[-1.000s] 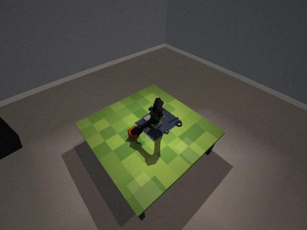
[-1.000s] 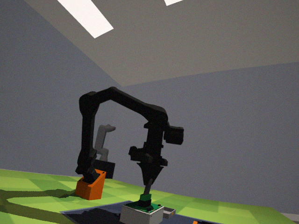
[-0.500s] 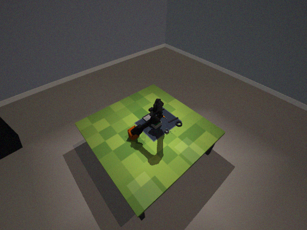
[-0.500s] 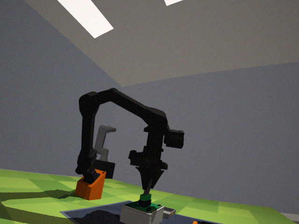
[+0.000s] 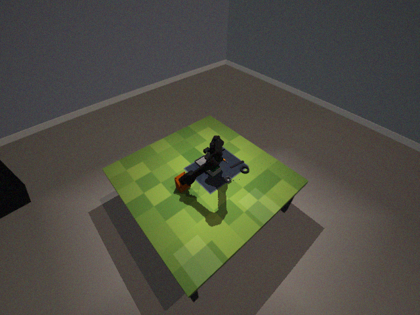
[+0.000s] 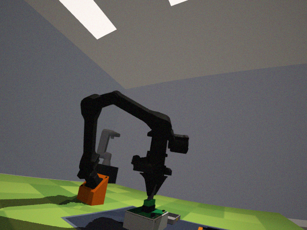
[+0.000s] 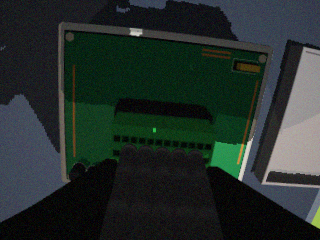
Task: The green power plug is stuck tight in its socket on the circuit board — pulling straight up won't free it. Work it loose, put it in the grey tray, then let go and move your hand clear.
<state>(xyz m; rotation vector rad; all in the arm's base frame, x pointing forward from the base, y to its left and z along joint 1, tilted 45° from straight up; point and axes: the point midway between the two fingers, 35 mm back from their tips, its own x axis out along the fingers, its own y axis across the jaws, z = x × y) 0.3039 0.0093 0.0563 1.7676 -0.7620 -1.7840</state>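
The green power plug (image 6: 149,202) (image 7: 150,121) sits on the dark socket (image 6: 148,208) (image 7: 162,107) of the circuit board (image 6: 136,211) (image 7: 90,95). How deep it sits cannot be told. My gripper (image 6: 150,197) (image 7: 162,174) points down from above and is shut on the plug, at its upper part; a dark grey ribbed piece covers the near side of the plug in the wrist view. The board lies on top of a light grey box (image 6: 145,223). The grey tray (image 5: 201,161) (image 6: 174,218) (image 7: 300,120) is beside the box, to the right in the wrist view, with nothing visible inside.
A blue-grey mat (image 5: 210,188) (image 6: 111,217) lies under the box and tray. A dark ring (image 5: 244,168), a dark bar (image 5: 236,164), a small ring (image 5: 228,178) and an orange-tipped item (image 5: 224,159) lie at the side away from the arm's orange base (image 5: 181,182) (image 6: 92,195).
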